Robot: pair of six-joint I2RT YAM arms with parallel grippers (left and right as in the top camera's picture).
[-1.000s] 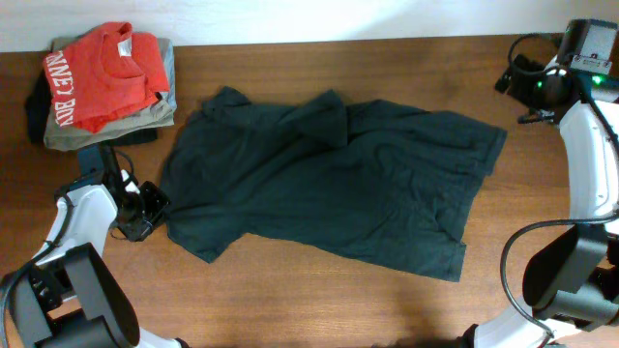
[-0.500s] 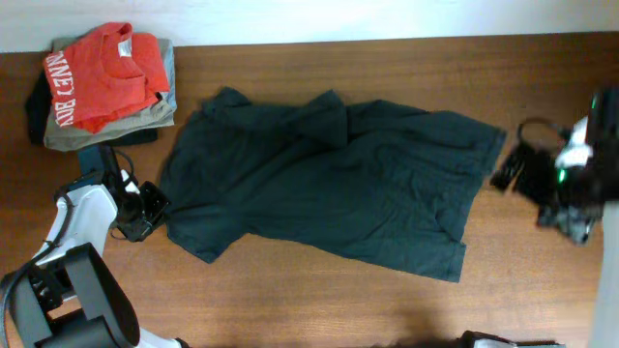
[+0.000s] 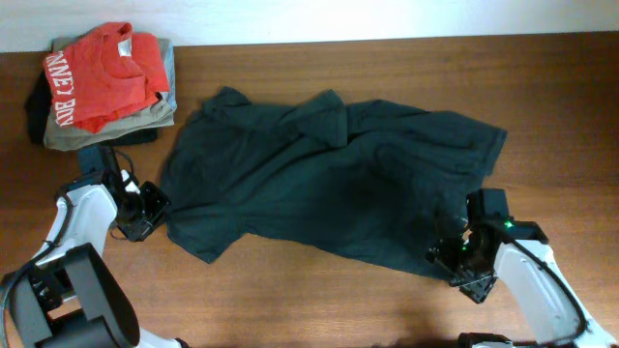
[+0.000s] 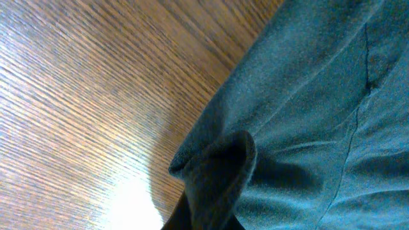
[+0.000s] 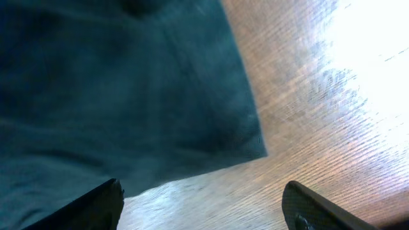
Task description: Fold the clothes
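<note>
While the soft, rumpled dark T-shirt (image 3: pixel 329 179) lay spread mid-worktop (image 3: pixel 290 300) on wood grain, the left gripper (image 3: pixel 157 211) had jaws pinching its 9 o'clock edge into a ridge. Right gripper (image 3: pixel 453 261) jaws were spread over the 5 o'clock hem corner. Bare wood ran along 6 o'clock; a red shirt (image 3: pixel 97 82) sat at 10 o'clock.

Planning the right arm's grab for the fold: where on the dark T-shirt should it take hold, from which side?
Probably the hem corner of the dark T-shirt under the right gripper, approached from the table side: it lies flat, juts onto the wood, and sits between the open fingers.
</note>
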